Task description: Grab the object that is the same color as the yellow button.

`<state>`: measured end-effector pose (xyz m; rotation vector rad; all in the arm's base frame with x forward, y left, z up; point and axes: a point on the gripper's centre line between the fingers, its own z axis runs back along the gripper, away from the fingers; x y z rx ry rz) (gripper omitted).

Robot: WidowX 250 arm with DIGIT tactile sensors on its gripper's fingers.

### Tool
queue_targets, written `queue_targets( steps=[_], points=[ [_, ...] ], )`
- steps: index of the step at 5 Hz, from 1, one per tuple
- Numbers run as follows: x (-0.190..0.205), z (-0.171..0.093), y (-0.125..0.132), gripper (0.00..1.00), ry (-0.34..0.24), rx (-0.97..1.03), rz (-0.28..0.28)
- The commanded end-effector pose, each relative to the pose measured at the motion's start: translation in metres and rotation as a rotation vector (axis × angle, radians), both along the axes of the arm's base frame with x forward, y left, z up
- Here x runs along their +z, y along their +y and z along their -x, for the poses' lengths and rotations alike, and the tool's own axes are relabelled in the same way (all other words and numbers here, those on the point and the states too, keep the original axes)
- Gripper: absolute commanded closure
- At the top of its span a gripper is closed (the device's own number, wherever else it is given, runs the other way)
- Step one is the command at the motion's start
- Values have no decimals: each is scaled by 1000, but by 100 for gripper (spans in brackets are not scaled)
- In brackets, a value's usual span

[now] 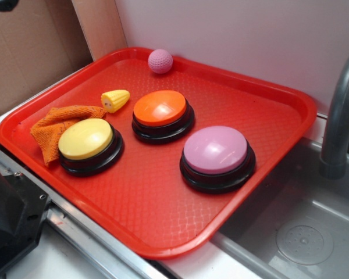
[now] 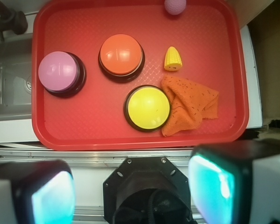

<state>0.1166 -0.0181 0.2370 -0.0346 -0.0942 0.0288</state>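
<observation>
The small yellow toy corn piece lies on the red tray, left of the orange button and behind the yellow button. In the wrist view the corn lies right of the orange button, above the orange cloth, and the yellow button sits at tray centre-front. My gripper is high above the robot base, short of the tray's near edge, far from the corn. Its two teal-padded fingers stand wide apart with nothing between them. The gripper itself is mostly out of the exterior view.
An orange-topped button, a pink-topped button, an orange cloth and a pink dimpled ball share the tray. A sink with a grey faucet lies right of the tray. Cardboard stands at the back left.
</observation>
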Motion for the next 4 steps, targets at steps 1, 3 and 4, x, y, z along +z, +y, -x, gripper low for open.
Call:
queue_targets(
  steps=[1,3,4],
  points=[
    [0,0,0,0,0,0,0],
    [-15,-35,19,0,21,253,19],
    [-25,-50,27,0,51,356,42]
  ],
)
